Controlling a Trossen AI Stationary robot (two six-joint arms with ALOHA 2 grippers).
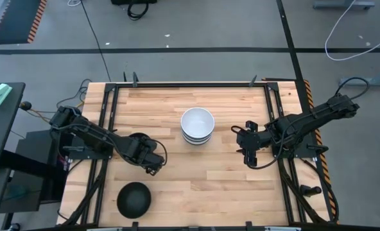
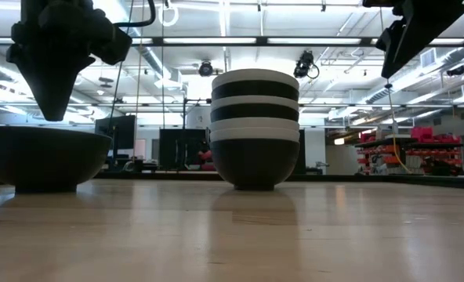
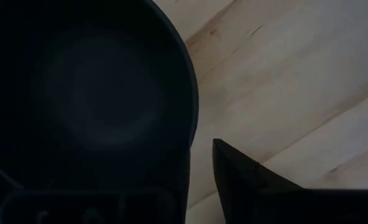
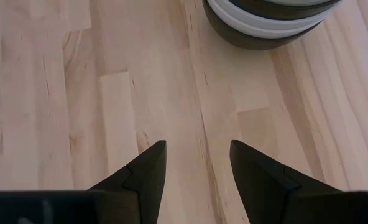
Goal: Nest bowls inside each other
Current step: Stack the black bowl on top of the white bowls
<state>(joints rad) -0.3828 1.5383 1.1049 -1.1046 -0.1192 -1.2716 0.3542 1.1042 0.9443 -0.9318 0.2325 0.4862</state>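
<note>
Two claws are seen over one wooden table [image 1: 209,186], and bowls are found in three places on it: one stack and two lone black bowls, one partly hidden under the left arm. The stack [image 1: 196,126] is set between the two claws, nearer the right one, with a white bowl uppermost. From table height the stack [image 2: 255,129] is seen as alternating bands, black at the base and white at the top. At least three white bands and three black ones can be counted, but the exact number of nested bowls cannot be told. The lone bowl [image 1: 134,198] in plain view is black, stands upright on the wood and is empty. It is placed just beside the left claw [image 1: 153,165] and well apart from the right one. In the low view the left claw [image 2: 52,113] is held just above the rim of this bowl [image 2: 44,157], with a thin gap between them, so no contact is shown. In the left wrist view a black bowl [image 3: 91,93] fills most of the picture, directly under the claw. The left claw is partly open; nothing is seen lifted by it. The right claw [image 4: 196,146] is released, with only bare wood between its two fingers, and is held above the table. The stack [image 4: 265,31] lies ahead of it, untouched. From above, the right claw [image 1: 250,156] is seen beside the stack, apart from it.
</note>
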